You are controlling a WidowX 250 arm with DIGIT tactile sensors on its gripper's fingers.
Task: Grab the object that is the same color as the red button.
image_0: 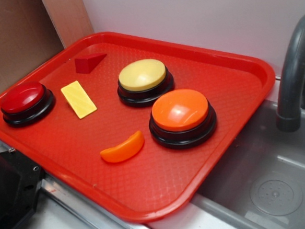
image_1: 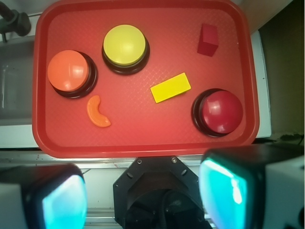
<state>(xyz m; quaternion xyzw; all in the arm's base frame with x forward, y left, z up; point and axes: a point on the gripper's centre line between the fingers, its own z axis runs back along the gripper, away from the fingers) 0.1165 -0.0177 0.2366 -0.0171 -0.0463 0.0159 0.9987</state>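
Note:
The small dark red wedge block lies at the far left corner of the red tray; in the wrist view the block is at the upper right. The red button stands on a black base at the tray's left edge, and shows in the wrist view at the right. My gripper is open and empty, high above the tray's near edge, far from the block. Its two fingers with teal pads frame the bottom of the wrist view. It does not show in the exterior view.
On the tray also stand a yellow-domed button and an orange-domed button, with a flat yellow rectangle and an orange crescent. A grey sink with a faucet lies to the right. The robot base sits below.

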